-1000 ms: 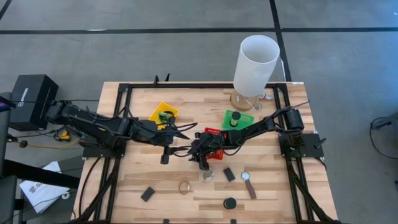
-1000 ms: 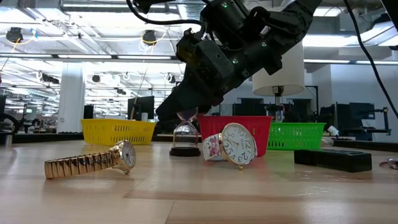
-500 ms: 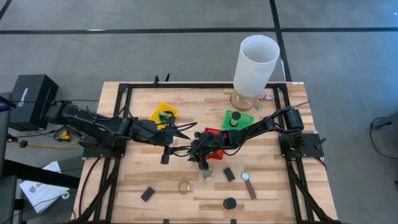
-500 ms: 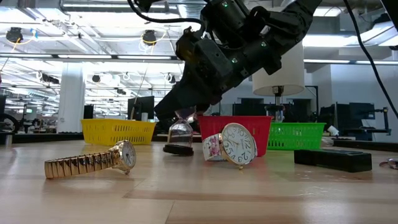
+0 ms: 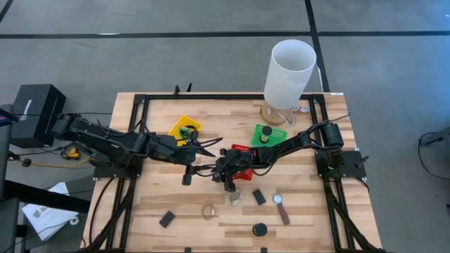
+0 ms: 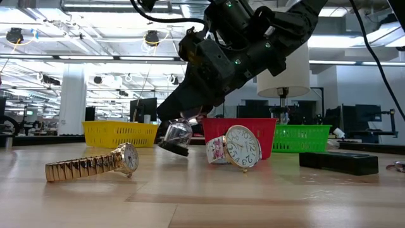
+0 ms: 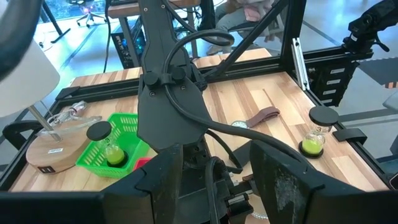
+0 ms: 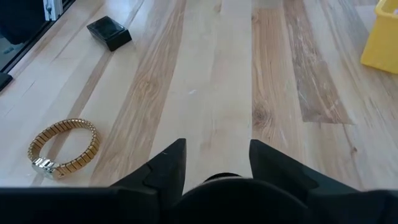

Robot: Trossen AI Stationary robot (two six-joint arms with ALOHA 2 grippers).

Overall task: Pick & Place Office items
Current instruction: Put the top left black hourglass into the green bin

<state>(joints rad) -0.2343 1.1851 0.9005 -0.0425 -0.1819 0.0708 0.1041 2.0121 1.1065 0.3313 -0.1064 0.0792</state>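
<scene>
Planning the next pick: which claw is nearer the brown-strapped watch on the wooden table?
Right. The right claw sits just up-left of the brown-strapped watch, gripping a small hourglass; the left claw waits farther off near the yellow basket.

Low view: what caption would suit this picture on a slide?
Robot's right gripper lifts a tilted small hourglass off the table, between a gold watch and a red basket.

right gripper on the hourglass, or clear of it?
Touching. In the low view the right gripper grips the top of the hourglass, which hangs tilted with its black base off the table.
</scene>
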